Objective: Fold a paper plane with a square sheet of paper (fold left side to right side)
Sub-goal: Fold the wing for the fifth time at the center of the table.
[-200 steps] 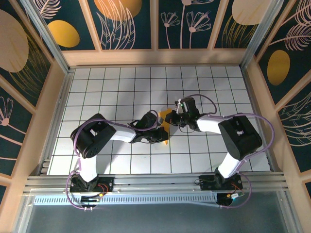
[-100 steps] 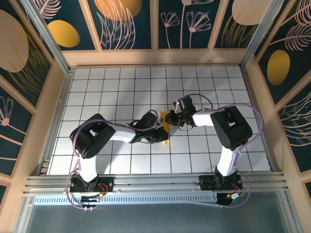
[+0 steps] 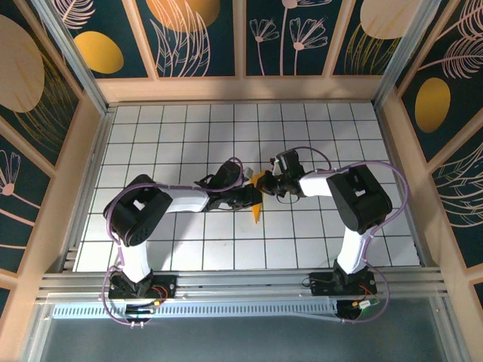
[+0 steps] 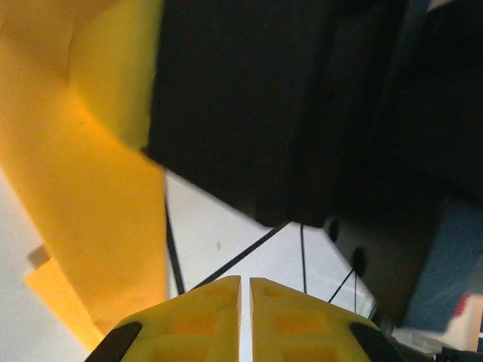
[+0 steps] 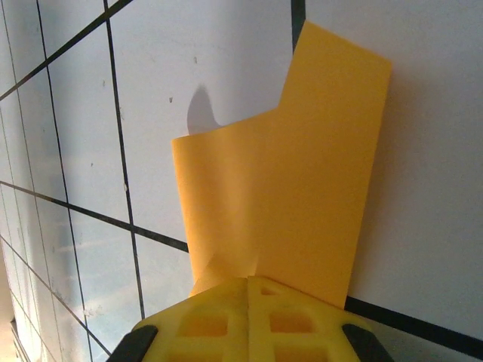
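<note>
The orange-yellow sheet of paper (image 3: 256,211) lies partly folded near the table's middle, a narrow end pointing toward the arms. In the right wrist view the paper (image 5: 302,188) rests on the white tiles with its left edge curling up. My right gripper (image 5: 249,280) is shut on its near edge, and from above it (image 3: 270,183) sits at the paper's upper right. My left gripper (image 3: 253,197) is at the paper's left side. Its yellow fingers (image 4: 245,280) stand a narrow slit apart with only table between them, and the paper (image 4: 90,188) is just to their left.
The right arm's black wrist (image 4: 264,98) hangs close over the left gripper. White grid tiles (image 3: 173,136) spread around both arms. Wooden walls with dark floral panels (image 3: 68,173) close in the left, right and far sides.
The left gripper's jaws have parted slightly and no longer pinch the paper. The left arm has risen a little. The right forearm swung in, its gripper staying at the paper.
</note>
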Tool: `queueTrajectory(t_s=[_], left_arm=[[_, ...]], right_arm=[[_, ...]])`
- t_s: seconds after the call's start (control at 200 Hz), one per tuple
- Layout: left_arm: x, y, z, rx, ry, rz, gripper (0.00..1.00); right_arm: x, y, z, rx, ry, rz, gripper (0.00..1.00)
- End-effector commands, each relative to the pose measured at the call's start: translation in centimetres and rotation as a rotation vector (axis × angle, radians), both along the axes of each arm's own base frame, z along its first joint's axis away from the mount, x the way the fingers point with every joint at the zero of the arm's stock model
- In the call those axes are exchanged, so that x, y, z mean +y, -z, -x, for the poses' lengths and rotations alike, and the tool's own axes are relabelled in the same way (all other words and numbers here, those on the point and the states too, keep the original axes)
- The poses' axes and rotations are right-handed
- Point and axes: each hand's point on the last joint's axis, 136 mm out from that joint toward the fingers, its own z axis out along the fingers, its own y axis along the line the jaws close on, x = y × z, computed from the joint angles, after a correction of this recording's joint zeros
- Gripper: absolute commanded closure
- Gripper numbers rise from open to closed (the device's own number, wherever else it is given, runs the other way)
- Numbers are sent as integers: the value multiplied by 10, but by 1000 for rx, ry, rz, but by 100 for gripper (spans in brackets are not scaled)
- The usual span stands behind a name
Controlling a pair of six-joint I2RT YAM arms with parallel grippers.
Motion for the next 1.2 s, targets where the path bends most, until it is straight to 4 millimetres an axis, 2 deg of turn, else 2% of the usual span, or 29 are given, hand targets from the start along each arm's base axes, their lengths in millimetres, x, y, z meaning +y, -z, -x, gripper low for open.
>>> queueTrajectory(t_s=[0.0, 0.43, 0.671, 0.931, 1.196], left_arm=[[1, 19, 0, 23, 19, -46, 90], [6, 46, 6, 67, 8, -82, 95], [6, 60, 18, 83, 16, -129, 96], [6, 67, 34, 95, 26, -168, 97], [6, 65, 50, 109, 37, -181, 97]], right_arm=[[-33, 49, 32, 157, 62, 166, 100], [-40, 54, 34, 175, 100, 191, 100], [-42, 58, 36, 187, 109, 204, 100], [-45, 61, 38, 194, 120, 221, 100], [-46, 64, 39, 200, 122, 227, 100]])
